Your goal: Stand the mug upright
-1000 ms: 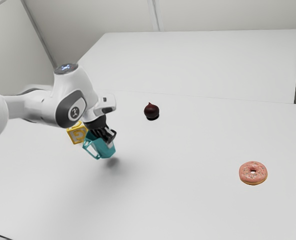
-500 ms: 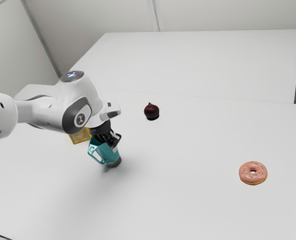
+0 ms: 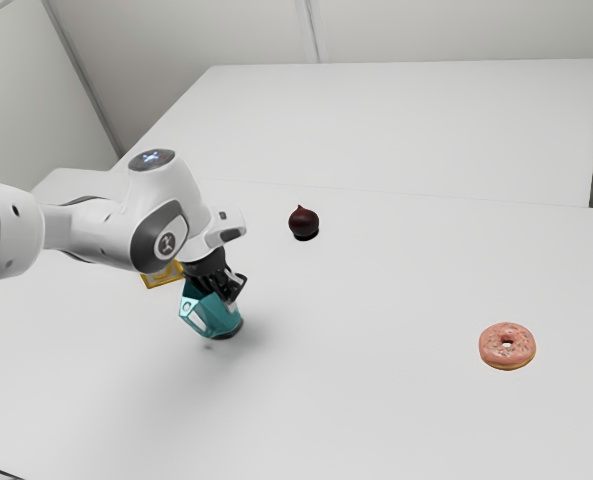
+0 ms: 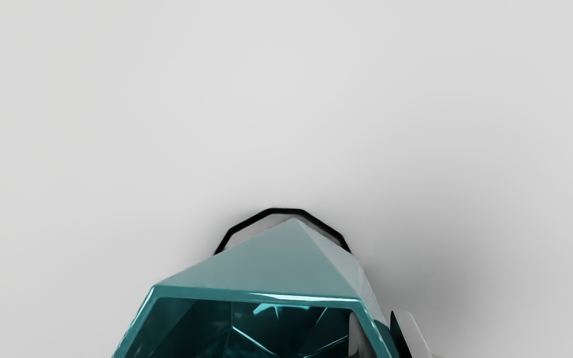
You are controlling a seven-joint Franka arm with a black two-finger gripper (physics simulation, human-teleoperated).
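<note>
Low at the surface (image 3: 376, 400), claw (image 3: 228, 294) pinched shut on tilted mug (image 3: 212, 317) wall; righting seems underway, next level, seat base, release.

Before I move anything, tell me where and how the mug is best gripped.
I'd take the side wall of the mug at its rim, coming down from the mouth side, one finger inside and one outside, as the gripper holds it now. The mug is tilted with its mouth open toward the hand, and the wall looks thin enough to pinch.

White arm (image 3: 71, 235), rounded casings (image 3: 181, 185), dk-grey logo disc (image 3: 165, 245), blue-lit cap (image 3: 152, 159), blk 2-finger end effector (image 3: 222, 288)
</note>
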